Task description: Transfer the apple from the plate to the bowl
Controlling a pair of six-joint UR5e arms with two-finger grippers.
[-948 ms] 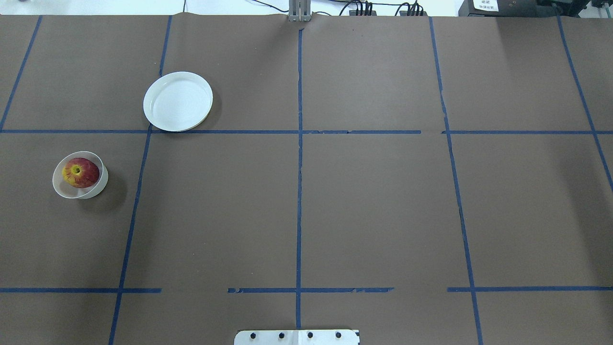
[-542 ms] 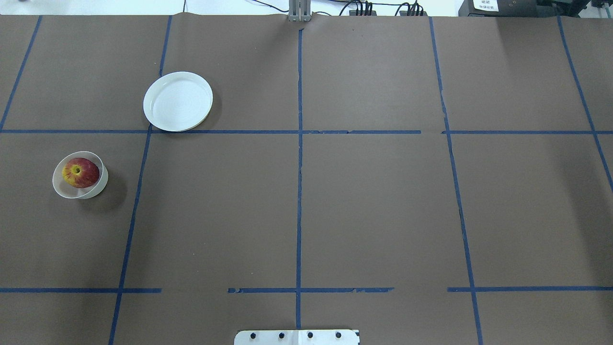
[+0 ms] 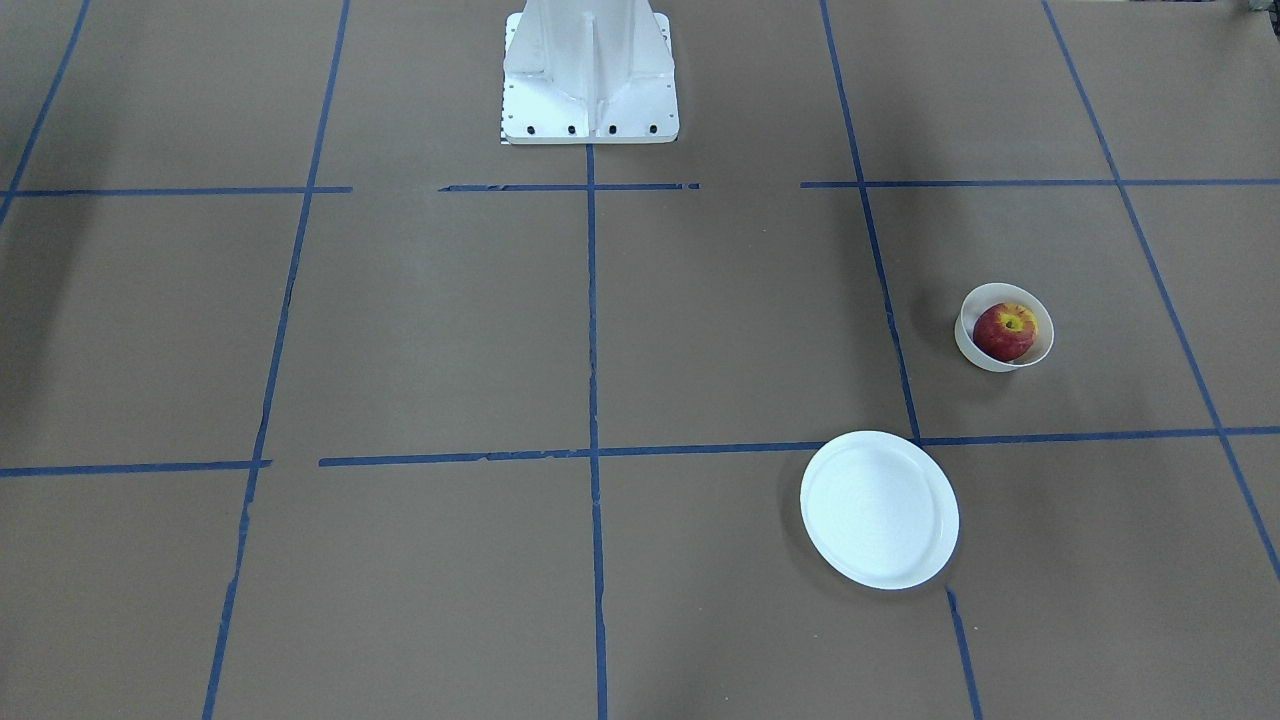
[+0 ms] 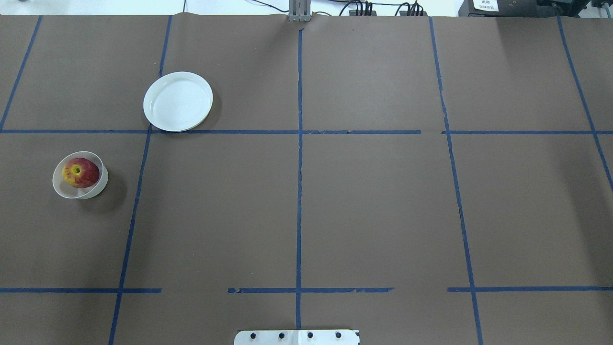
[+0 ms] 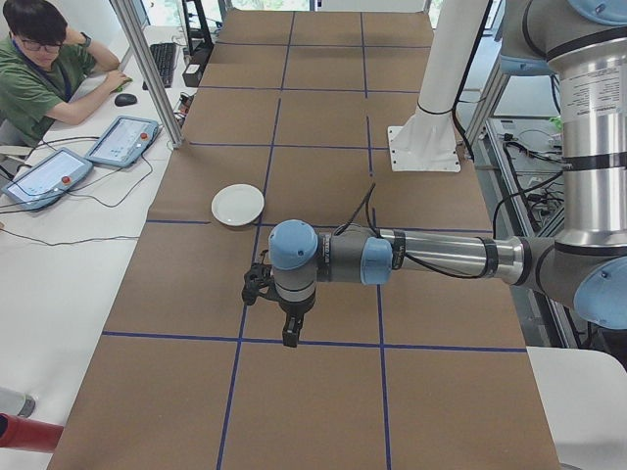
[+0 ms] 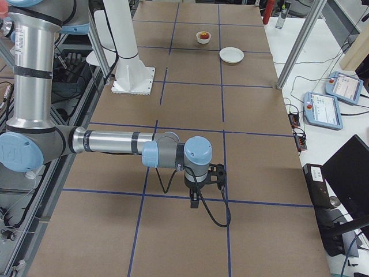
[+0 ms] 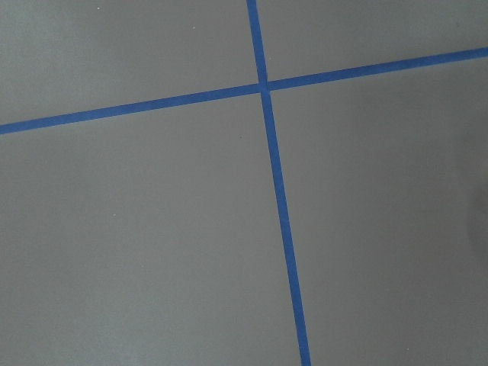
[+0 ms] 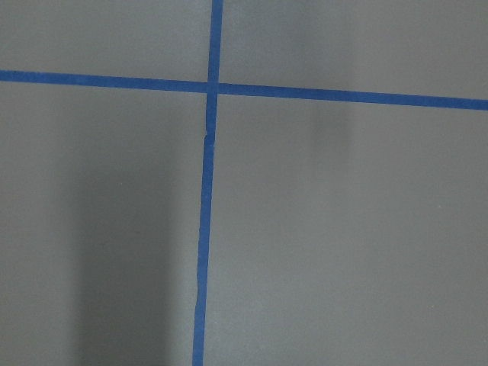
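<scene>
- Paper [image 4: 373, 201], brown and gridded with blue tape [image 4: 299, 191], covers the table; an operator [image 5: 39, 69] sits at a side desk.
- Bowl [image 4: 97, 190] and plate [image 4: 177, 101] stand apart, both far across wide paper from the right gripper [image 6: 195, 202].
- Plate shows beyond the left gripper [image 5: 291, 338].
- Apple [image 4: 81, 172] sits in the bowl, stem end up, tipped slightly toward the robot's left; it is round, with no clear long axis.
- Whether either gripper is spread or closed, I cannot tell.
</scene>
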